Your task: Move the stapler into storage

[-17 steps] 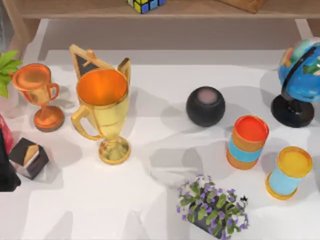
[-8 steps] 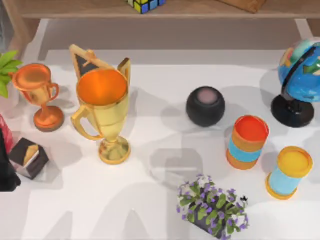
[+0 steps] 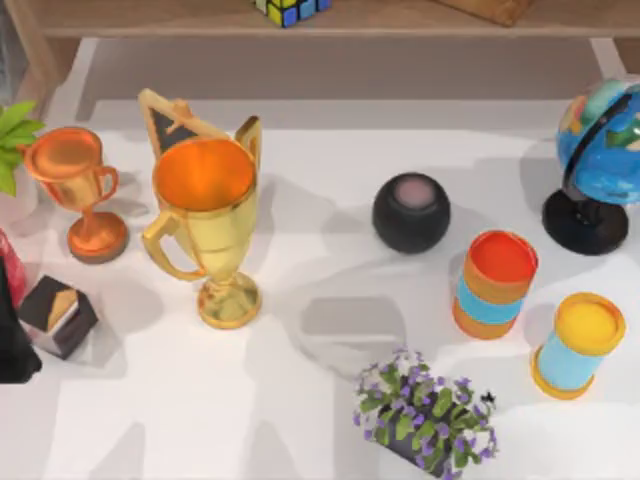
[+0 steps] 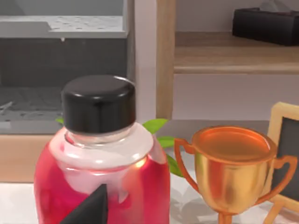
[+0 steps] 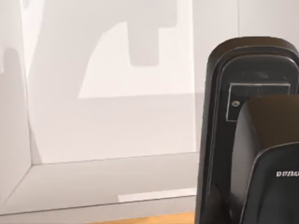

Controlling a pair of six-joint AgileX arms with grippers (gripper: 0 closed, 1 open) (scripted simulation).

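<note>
The stapler appeared in the right wrist view as glossy black moulded plastic. Its outer shell was tall with a rounded top and a raised rim running along its edge. Set into it was a rectangular recessed panel with one small round screw or stud at its lower corner. A second rounded black piece overlapped the front, bearing small white lettering, cut off at the frame edge. In the left wrist view, a matt black pointed tip point(image 4: 88, 210) showed.

Globe point(image 3: 603, 150) cut by right edge
</note>
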